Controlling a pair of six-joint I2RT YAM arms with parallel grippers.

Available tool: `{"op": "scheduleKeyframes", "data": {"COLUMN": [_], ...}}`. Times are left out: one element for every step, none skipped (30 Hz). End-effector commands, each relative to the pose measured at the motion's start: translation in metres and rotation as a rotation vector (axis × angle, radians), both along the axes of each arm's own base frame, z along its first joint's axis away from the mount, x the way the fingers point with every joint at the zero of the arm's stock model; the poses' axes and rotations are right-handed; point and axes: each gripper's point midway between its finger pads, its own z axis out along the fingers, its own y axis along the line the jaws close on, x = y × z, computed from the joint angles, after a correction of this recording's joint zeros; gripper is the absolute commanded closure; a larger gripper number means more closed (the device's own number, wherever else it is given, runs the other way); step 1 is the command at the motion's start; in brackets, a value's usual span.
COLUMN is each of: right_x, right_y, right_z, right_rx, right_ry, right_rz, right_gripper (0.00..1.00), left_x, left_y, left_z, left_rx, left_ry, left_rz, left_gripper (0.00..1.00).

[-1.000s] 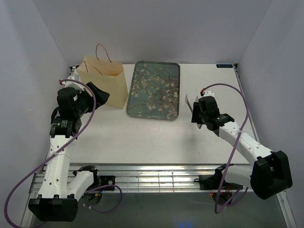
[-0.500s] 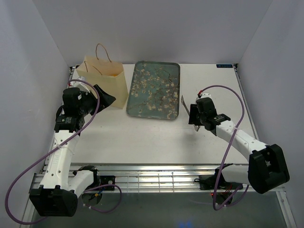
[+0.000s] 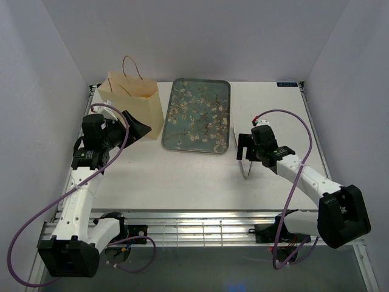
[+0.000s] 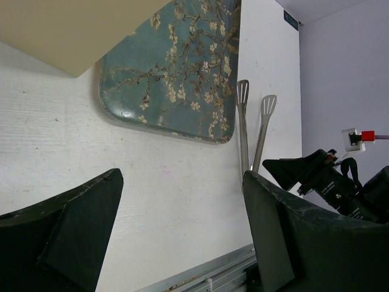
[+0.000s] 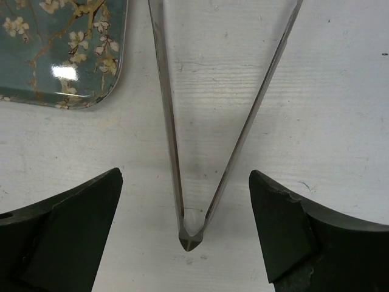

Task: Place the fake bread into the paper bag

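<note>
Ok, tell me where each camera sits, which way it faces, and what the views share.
Top external: fixed above and behind the robot, looking down at paper bag, tray, left arm and right arm.
Left wrist: facing right over the table, past the tray to the tongs; the open left gripper frames it, right arm beyond.
Right wrist: angled down at the tongs lying between the open right gripper fingertips.
Shared: tray and tongs appear in all three.
</note>
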Motion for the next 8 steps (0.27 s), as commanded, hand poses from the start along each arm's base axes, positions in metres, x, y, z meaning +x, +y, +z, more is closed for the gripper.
{"op": "scheduleKeyframes", "data": {"right_x": [0.002, 0.002, -0.003, -0.004, -0.009, -0.017, -0.014, -0.020], "right_y": [0.003, 0.006, 0.007, 0.011, 0.014, 0.026, 0.034, 0.041], "right_z": [0.014, 0.015, 0.014, 0.017, 0.014, 0.020, 0.028, 0.032], "right_rx": [0.038, 0.057, 0.064, 0.080, 0.096, 0.162, 0.206, 0.242], "right_ry": [-0.039, -0.032, -0.011, -0.009, -0.002, -0.017, -0.072, -0.086], "right_rz": [-0.006, -0.002, 0.006, 0.021, 0.040, 0.101, 0.135, 0.182], "right_gripper": [0.10, 0.10, 0.10, 0.10, 0.10, 0.10, 0.10, 0.10], "left_x": [-0.001, -0.002, 0.000, -0.002, -0.005, -0.006, -0.005, -0.013], "left_y": [-0.007, -0.008, -0.010, -0.015, -0.018, -0.022, -0.025, -0.032], "left_z": [-0.004, -0.006, -0.004, -0.004, -0.009, -0.010, -0.001, -0.010], "left_rx": [-0.042, -0.053, -0.064, -0.084, -0.112, -0.132, -0.150, -0.197], "left_ry": [0.005, 0.008, -0.004, -0.008, 0.006, 0.003, -0.050, -0.026], "left_rz": [-0.031, -0.036, -0.043, -0.066, -0.074, -0.092, -0.114, -0.144], "left_gripper": [0.10, 0.10, 0.10, 0.10, 0.09, 0.06, 0.03, 0.02]}}
